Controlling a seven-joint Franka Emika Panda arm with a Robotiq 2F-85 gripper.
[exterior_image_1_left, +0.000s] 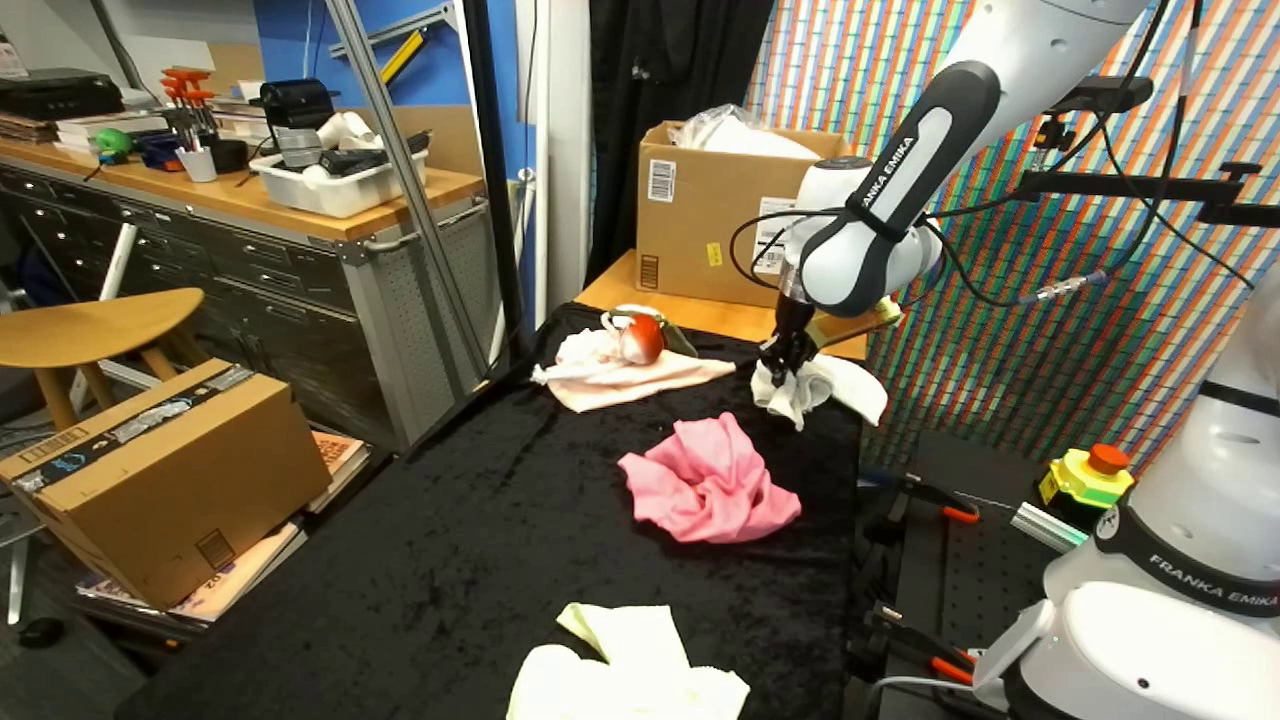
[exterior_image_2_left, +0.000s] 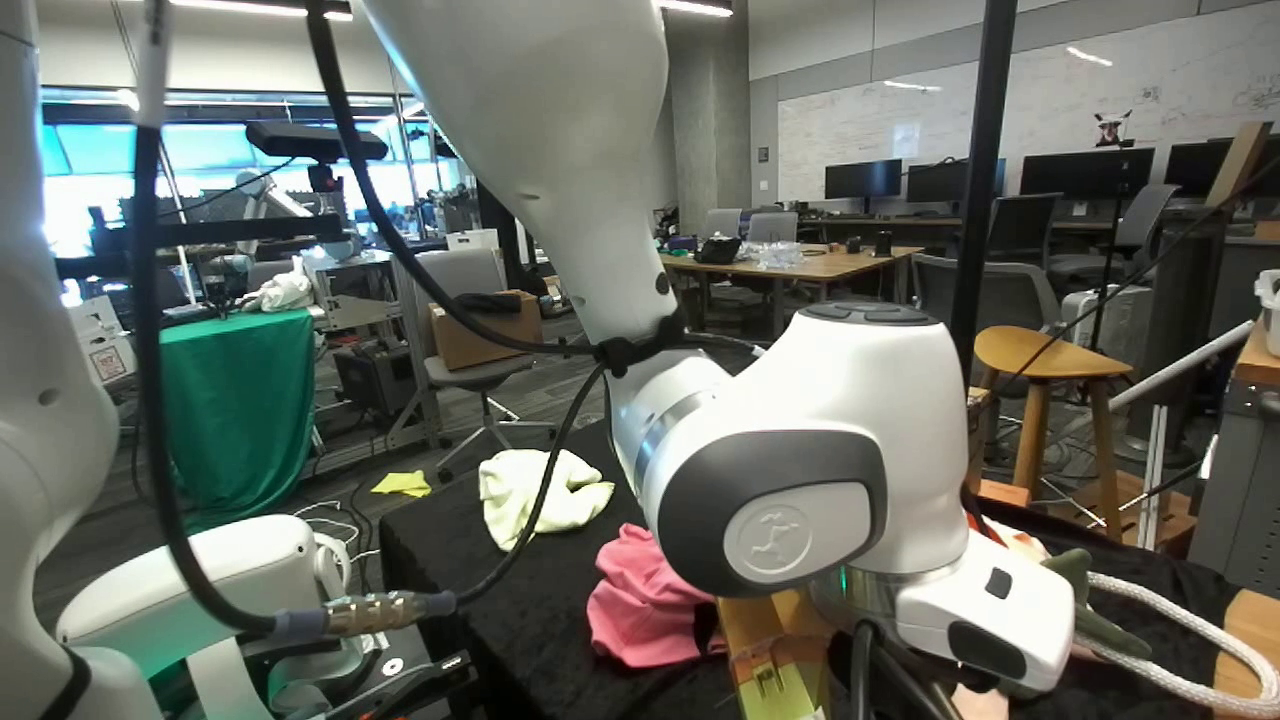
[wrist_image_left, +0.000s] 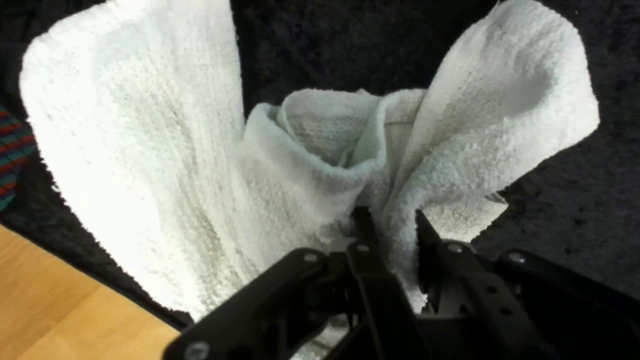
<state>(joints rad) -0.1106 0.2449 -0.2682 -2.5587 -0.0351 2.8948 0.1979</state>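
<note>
My gripper (exterior_image_1_left: 785, 362) points down at the far right of the black-covered table. It is shut on a bunched fold of a white cloth (exterior_image_1_left: 850, 388). In the wrist view the fold of the white cloth (wrist_image_left: 165, 150) passes between the fingertips of the gripper (wrist_image_left: 391, 217), and loose flaps spread to both sides. A crumpled pink cloth (exterior_image_1_left: 708, 485) lies nearby, and it also shows in an exterior view (exterior_image_2_left: 640, 605). In an exterior view the fingers are out of the frame.
A cream cloth bag (exterior_image_1_left: 600, 385) with a red and white round thing (exterior_image_1_left: 641, 340) lies at the back. A pale yellow cloth (exterior_image_1_left: 625, 675) lies at the front. A cardboard box (exterior_image_1_left: 700, 220) stands behind the arm. Cables (exterior_image_1_left: 960, 270) hang along the arm.
</note>
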